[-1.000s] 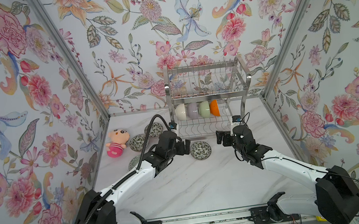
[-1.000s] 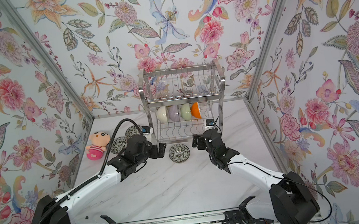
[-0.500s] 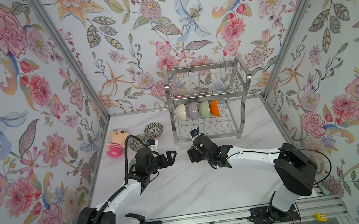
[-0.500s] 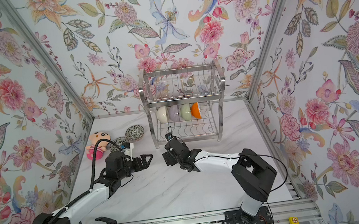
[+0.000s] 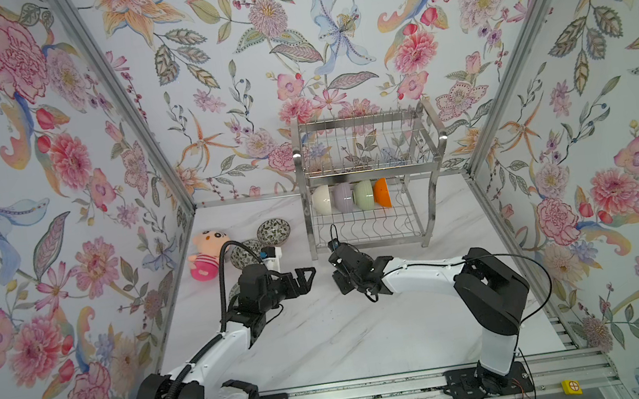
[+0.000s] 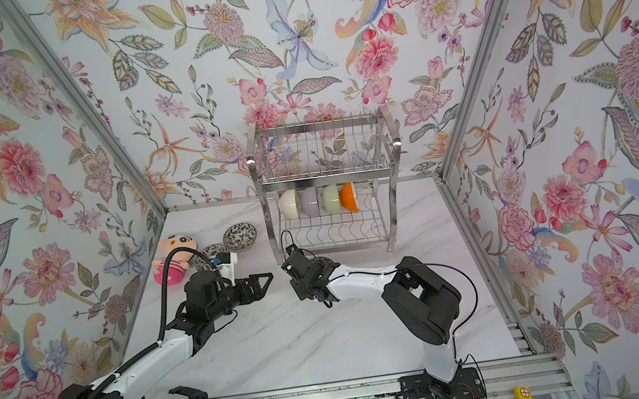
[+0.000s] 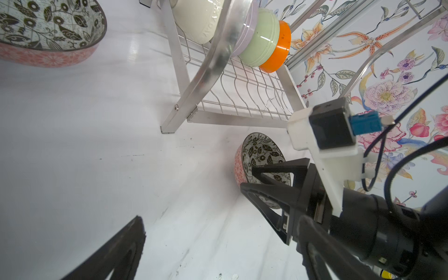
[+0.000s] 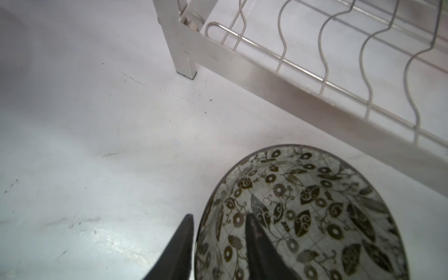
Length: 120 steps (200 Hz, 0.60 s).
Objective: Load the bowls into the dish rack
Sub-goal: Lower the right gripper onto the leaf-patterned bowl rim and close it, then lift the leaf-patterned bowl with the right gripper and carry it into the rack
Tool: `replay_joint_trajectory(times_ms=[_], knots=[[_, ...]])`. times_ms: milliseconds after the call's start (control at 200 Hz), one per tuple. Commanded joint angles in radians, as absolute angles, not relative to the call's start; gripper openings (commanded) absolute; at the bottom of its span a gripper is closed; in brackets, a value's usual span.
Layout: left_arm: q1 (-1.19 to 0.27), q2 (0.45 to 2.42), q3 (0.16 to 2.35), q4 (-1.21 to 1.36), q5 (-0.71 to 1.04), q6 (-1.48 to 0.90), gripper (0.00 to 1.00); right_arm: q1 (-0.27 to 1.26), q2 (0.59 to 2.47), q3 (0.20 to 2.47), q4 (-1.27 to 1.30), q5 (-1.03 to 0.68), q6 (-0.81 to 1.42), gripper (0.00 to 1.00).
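Bare marble tabletop (image 5: 328, 346) lies open towards the near rail. The dish rack (image 5: 308, 218) has its upper tier open, and the right end of its lower tier. Four plain bowls (image 5: 343, 198) fill the rest. A plush doll (image 5: 206, 257) and patterned bowls (image 5: 273, 231) crowd the left corner. The right gripper (image 8: 220, 218), astride another patterned bowl (image 8: 315, 206), is near the rack's front-left leg.

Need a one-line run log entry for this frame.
left pincer: open, empty | right pincer: astride rim of leaf-patterned bowl, grip unconfirmed | dish rack: four plain bowls on lower tier
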<state>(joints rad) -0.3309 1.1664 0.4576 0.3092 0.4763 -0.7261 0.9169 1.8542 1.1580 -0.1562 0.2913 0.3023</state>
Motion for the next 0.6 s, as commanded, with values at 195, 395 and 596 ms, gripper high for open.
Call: replay_joint_trajectory(times_ms=[195,395,596], knots=[[-0.320,1.145,0.446,0.313,0.481,-0.720,0.99,0.918,1.857,1.168,-0.182,0.267,0.307,0.07],[-0.321,1.148,0.449,0.316,0.486,-0.718,0.99,0.891,1.771,1.123,-0.143,0.209,0.307,0.00],[-0.320,1.157,0.453,0.319,0.486,-0.720,0.99,0.814,1.633,1.033,-0.011,0.032,0.346,0.00]])
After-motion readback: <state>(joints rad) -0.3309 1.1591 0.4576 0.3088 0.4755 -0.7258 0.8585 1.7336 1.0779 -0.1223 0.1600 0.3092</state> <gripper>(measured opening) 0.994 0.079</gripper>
